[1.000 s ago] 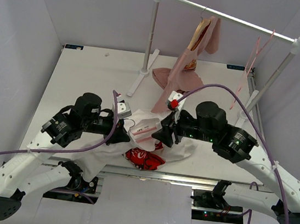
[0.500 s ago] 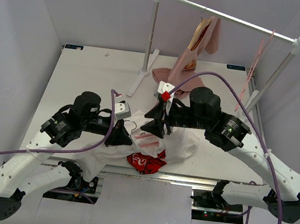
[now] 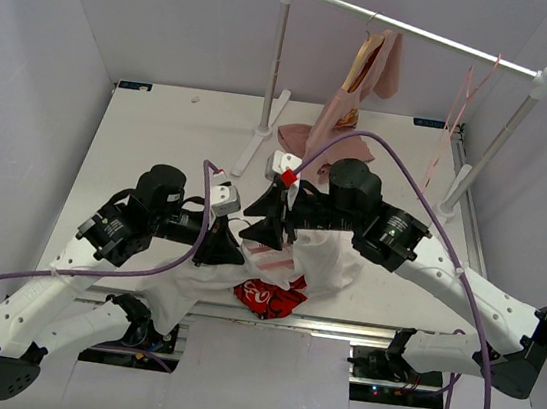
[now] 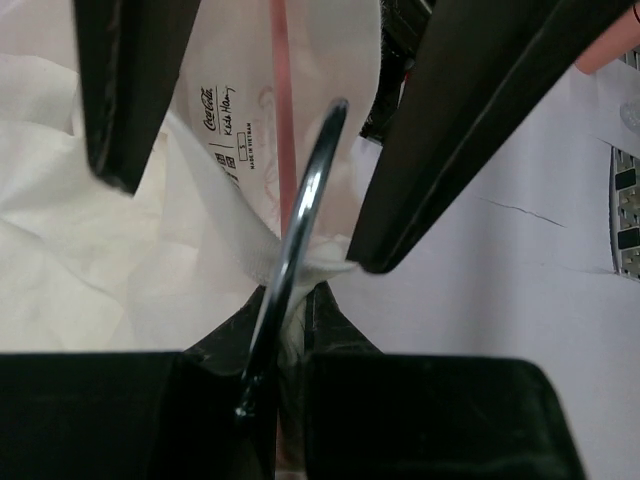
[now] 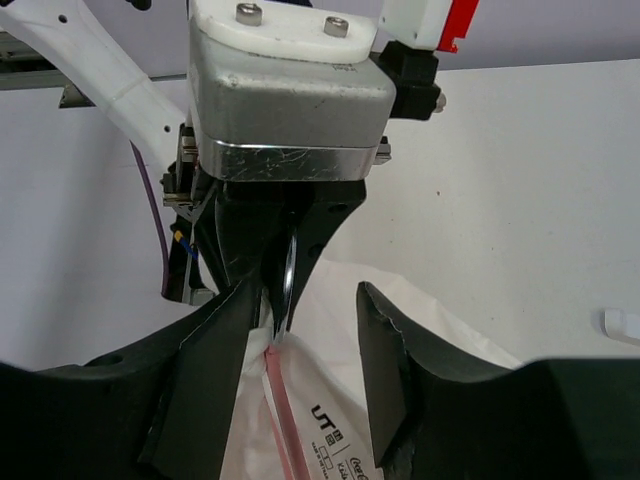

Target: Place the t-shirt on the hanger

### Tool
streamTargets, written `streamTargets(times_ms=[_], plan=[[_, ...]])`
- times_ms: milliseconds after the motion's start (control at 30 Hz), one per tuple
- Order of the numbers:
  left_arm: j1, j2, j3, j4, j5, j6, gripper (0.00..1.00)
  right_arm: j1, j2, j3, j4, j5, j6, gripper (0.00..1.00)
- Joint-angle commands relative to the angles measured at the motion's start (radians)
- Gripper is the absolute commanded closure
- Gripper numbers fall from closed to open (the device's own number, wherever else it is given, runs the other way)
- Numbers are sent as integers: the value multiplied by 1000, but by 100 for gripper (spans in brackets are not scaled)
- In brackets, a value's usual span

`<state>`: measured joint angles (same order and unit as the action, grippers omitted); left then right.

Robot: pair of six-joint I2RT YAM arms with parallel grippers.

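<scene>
The white t-shirt (image 3: 332, 258) lies bunched at the table's near edge, its red graphic (image 3: 267, 294) folded under in front. The pink hanger's bar (image 4: 282, 130) runs inside the collar, and its metal hook (image 4: 305, 210) sticks out. My left gripper (image 3: 230, 251) is shut on the collar cloth and the base of the hook (image 4: 295, 330). My right gripper (image 3: 271, 235) is open, directly facing the left one. In the right wrist view its fingers (image 5: 215, 370) straddle the collar, the hook (image 5: 289, 280) and the pink bar (image 5: 285, 420) without clamping them.
A clothes rack (image 3: 417, 30) stands at the back, its post base (image 3: 260, 134) on the table. A dusty-pink garment (image 3: 340, 123) hangs from it on a wooden hanger. A second thin pink hanger (image 3: 459, 113) hangs at the rack's right end.
My right gripper has swung left and slightly away from me over the shirt, now facing the left gripper at the collar. The shirt has barely shifted. My left gripper stays clamped.
</scene>
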<state>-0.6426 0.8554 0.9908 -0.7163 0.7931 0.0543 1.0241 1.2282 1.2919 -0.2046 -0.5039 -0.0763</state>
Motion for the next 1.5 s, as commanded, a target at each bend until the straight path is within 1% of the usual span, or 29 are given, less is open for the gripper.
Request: streamTargets(times_ms=[0, 167, 233, 267, 367, 433, 533, 600, 700, 900, 1033, 1100, 1200, 1333, 1467], plan=[[1, -6, 8, 81, 61, -12, 100, 7, 24, -34, 153, -36, 35, 51], [1, -10, 11, 103, 68, -25, 100, 8, 30, -69, 235, 1, 61, 84], [1, -15, 23, 98, 68, -28, 100, 6, 22, -86, 252, 21, 47, 91], [1, -14, 33, 89, 69, -28, 98, 5, 10, -99, 258, 36, 43, 92], [1, -6, 82, 28, 41, -22, 84, -3, -56, -140, 267, 73, 21, 92], [1, -14, 119, -13, -17, -21, 78, -24, -99, -156, 259, 89, 26, 92], [1, -35, 160, -90, -109, -22, 73, -61, -166, -144, 192, 101, 26, 92], [1, -52, 189, -131, -182, -26, 70, -110, -197, -127, 139, 80, 28, 92], [1, -64, 220, -162, -239, -36, 64, -154, -217, -93, 85, 55, 33, 92], [1, -53, 295, -208, -272, -39, 58, -179, -225, -44, 6, 52, 25, 92], [1, -54, 355, -267, -352, -33, 55, -200, -246, -42, -15, 74, 18, 92], [1, -64, 384, -302, -432, -27, 53, -219, -251, -28, -33, 96, 15, 92], [1, -91, 403, -343, -489, -24, 52, -241, -253, 2, -54, 88, 18, 92], [1, -141, 387, -370, -559, -43, 51, -251, -264, 43, -77, 99, 24, 92], [1, -213, 312, -352, -633, -98, 51, -256, -283, 69, -82, 94, 40, 92]])
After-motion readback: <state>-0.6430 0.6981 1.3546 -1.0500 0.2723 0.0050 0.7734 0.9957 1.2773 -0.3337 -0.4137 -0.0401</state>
